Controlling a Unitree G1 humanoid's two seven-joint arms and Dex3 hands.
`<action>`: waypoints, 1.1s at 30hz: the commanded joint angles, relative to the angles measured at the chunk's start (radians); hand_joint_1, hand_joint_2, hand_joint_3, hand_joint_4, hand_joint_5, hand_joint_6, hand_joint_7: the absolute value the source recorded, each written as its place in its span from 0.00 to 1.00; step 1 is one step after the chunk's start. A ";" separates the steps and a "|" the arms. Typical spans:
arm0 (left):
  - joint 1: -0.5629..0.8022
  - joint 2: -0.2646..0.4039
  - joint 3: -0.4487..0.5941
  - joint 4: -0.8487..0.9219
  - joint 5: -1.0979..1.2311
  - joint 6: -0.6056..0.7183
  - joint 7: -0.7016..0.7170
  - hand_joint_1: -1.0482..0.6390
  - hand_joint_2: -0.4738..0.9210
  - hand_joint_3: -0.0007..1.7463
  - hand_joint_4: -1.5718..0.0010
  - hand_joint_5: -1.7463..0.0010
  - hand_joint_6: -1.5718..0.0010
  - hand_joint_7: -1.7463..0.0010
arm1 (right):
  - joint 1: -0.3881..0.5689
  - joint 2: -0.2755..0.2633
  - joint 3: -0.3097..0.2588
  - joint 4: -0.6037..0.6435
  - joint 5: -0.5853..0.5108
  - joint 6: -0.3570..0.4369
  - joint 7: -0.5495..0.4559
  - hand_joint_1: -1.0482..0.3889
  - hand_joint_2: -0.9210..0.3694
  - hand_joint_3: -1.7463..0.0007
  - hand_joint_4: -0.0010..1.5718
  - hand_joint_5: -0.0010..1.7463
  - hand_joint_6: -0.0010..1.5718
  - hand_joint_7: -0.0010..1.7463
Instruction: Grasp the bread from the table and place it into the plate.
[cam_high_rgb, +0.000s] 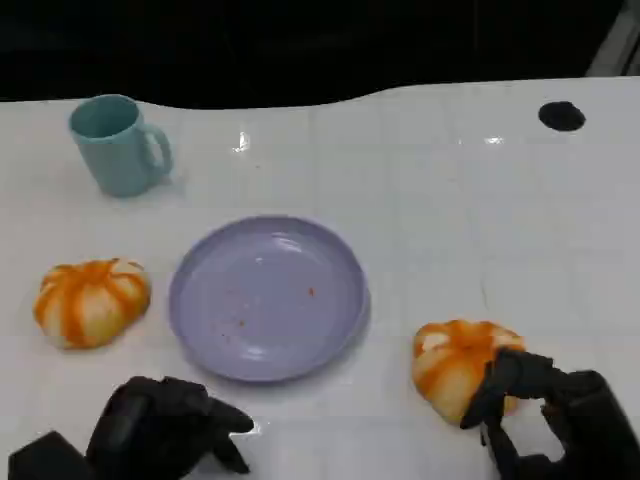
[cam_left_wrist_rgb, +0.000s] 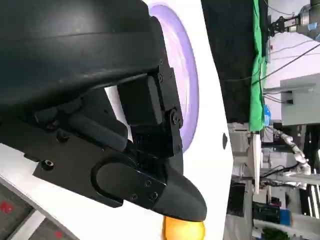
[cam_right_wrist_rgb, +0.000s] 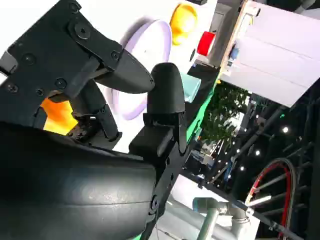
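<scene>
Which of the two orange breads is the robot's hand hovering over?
The bread to the right of the purple plate: the right hand has its fingers above it, not touching. The other bread, left of the plate, lies untouched too.

My head camera looks steeply down; both wrist cameras sit close behind their hands, sharing the round lilac plate (cam_high_rgb: 268, 297).

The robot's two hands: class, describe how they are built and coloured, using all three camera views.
Both the left hand and the right hand are matt black throughout. Up close, each has a large rounded, smooth shell, with blocky fingers made of flat-sided segments fastened by small round screws and ending in rounded tips. No cables, labels or markings can be made out on them.
</scene>
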 joint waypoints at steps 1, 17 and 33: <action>-0.007 0.015 0.007 0.005 -0.003 0.002 0.008 0.00 1.00 0.02 0.12 0.50 0.00 0.87 | -0.005 -0.008 -0.008 0.003 0.009 -0.004 -0.004 0.61 0.49 0.16 0.56 0.97 0.55 0.77; -0.009 0.015 0.008 0.008 -0.003 0.002 0.010 0.00 1.00 0.02 0.12 0.50 0.00 0.87 | -0.002 -0.008 -0.009 -0.001 0.003 0.002 -0.009 0.61 0.48 0.17 0.56 0.97 0.54 0.77; -0.019 0.015 0.011 0.026 -0.007 -0.010 0.002 0.00 1.00 0.02 0.12 0.50 0.00 0.87 | -0.009 -0.010 -0.017 0.000 -0.003 -0.015 -0.019 0.63 0.45 0.20 0.53 0.88 0.54 0.70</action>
